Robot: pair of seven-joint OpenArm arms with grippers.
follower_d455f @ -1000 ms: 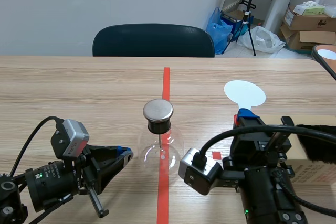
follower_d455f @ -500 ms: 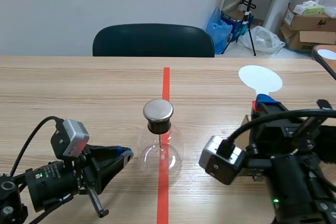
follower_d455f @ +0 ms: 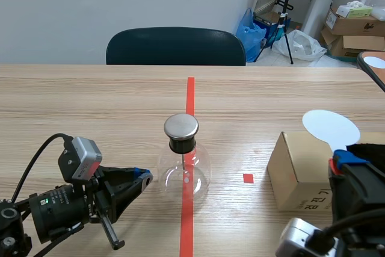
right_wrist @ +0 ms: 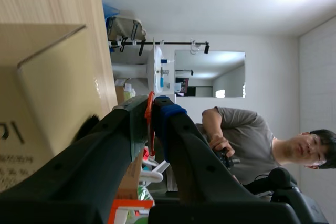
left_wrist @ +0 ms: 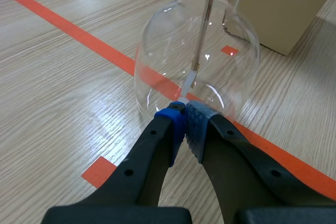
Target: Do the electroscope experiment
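The electroscope, a round glass flask (follower_d455f: 185, 173) with a black neck and a flat metal cap (follower_d455f: 181, 126), stands on the orange-red centre line. In the left wrist view the flask (left_wrist: 157, 72) is just ahead of my left gripper (left_wrist: 185, 124), whose fingers are shut on nothing; a thin rod (left_wrist: 203, 24) hangs inside the glass. In the scene view my left gripper (follower_d455f: 142, 177) lies low, left of the flask. My right gripper (follower_d455f: 346, 161) at the lower right is shut on the red handle (right_wrist: 150, 124) of a paddle with a white disc (follower_d455f: 331, 127).
A cardboard box (follower_d455f: 299, 173) lies right of the flask, under the right arm, and shows beside the right gripper as the box (right_wrist: 47, 93). A dark chair (follower_d455f: 175, 46) stands behind the table's far edge. A person (right_wrist: 236, 135) is in the room's background.
My right arm has drawn back to the right with the white-disc paddle, away from the flask, uncovering the cardboard box. The left arm and the flask have stayed still.
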